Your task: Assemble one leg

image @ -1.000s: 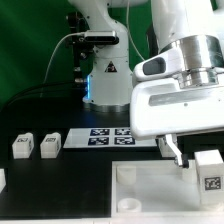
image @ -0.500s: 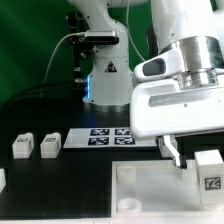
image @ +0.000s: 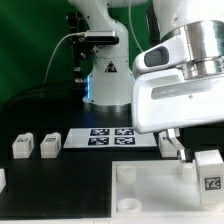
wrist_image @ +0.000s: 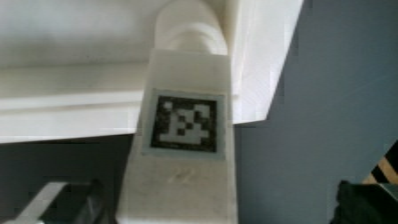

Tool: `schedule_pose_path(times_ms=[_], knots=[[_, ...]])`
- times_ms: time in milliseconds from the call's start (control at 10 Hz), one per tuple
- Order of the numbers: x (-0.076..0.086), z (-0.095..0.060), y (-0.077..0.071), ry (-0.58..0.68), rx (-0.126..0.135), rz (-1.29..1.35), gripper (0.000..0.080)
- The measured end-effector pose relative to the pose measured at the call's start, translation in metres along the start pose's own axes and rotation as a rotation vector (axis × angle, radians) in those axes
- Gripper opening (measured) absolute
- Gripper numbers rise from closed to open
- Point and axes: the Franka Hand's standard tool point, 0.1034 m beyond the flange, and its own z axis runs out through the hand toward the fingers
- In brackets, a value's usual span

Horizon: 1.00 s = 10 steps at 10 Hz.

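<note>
Claw [image: 173, 148] by one leg [image: 210, 170], two apart

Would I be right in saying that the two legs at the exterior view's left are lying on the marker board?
Not quite. The exterior view shows the outer leg and the inner leg lying on the black table, not on the marker board. The board lies apart from them, toward that view's right. They are indeed two, at that view's left.

Robotics lab: marker board [image: 111, 137] on black table [image: 40, 112] beside white robot arm [image: 190, 95].
</note>
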Motion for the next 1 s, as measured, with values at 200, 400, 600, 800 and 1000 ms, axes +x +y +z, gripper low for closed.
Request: schedule_pose_path(times_ms=[200, 400, 600, 800, 1000], knots=[[0.001, 0.004, 0.003, -0.082, 0.012, 0.010, 0.0649], [0.002, 0.005, 0.012, -0.310, 0.039, 0.008, 0.0649], [0.003, 0.010, 0.012, -0.474, 0.035, 0.001, 0.0649], [0.000, 0.009, 0.012, -0.567, 0.025, 0.015, 0.0649], [-0.001, 0.010, 0.012, -0.570, 0.021, 0.029, 0.0560]])
